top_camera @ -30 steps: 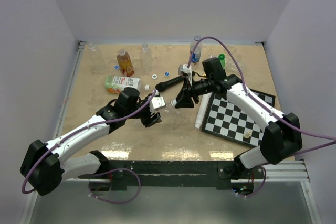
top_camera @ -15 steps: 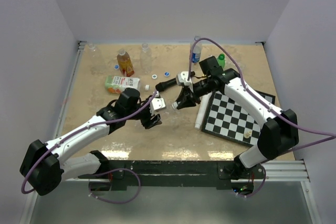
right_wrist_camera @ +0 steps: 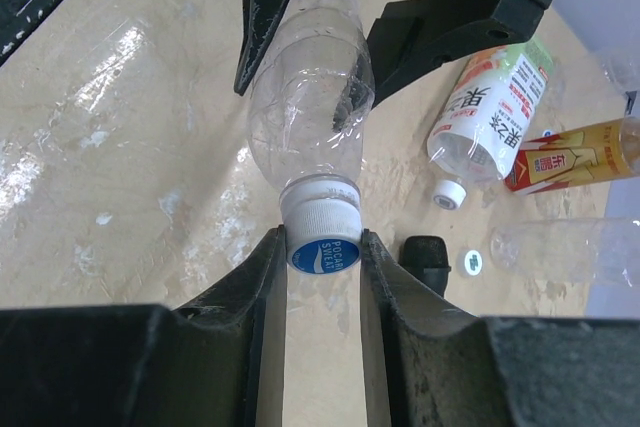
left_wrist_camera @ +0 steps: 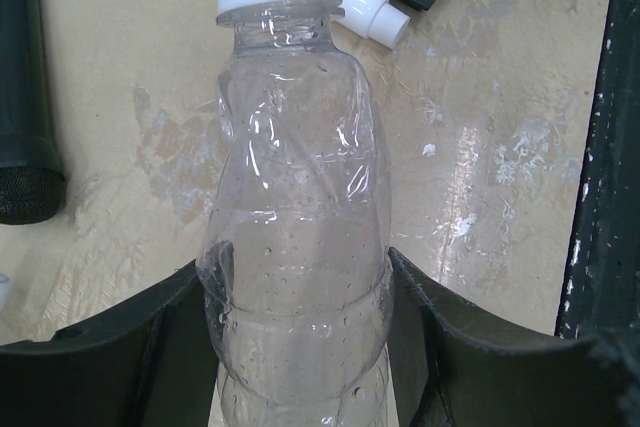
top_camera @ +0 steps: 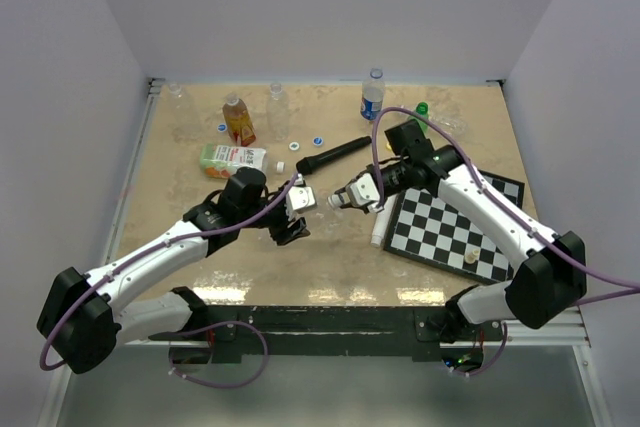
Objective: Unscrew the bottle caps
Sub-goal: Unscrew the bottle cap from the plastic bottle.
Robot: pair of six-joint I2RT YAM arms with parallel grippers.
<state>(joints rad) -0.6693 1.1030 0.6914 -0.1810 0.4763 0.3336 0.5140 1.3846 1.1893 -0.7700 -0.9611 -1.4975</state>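
Off-task items on the beige worktop: microphone, tube, chessboard, one chess piece.
Black microphone lies slantwise just beyond the right pincer, thicker end to the left. White tube lies just right of that pincer, along the chessboard left edge. Pale chess piece stands near the board's near edge, well apart from the pincer.
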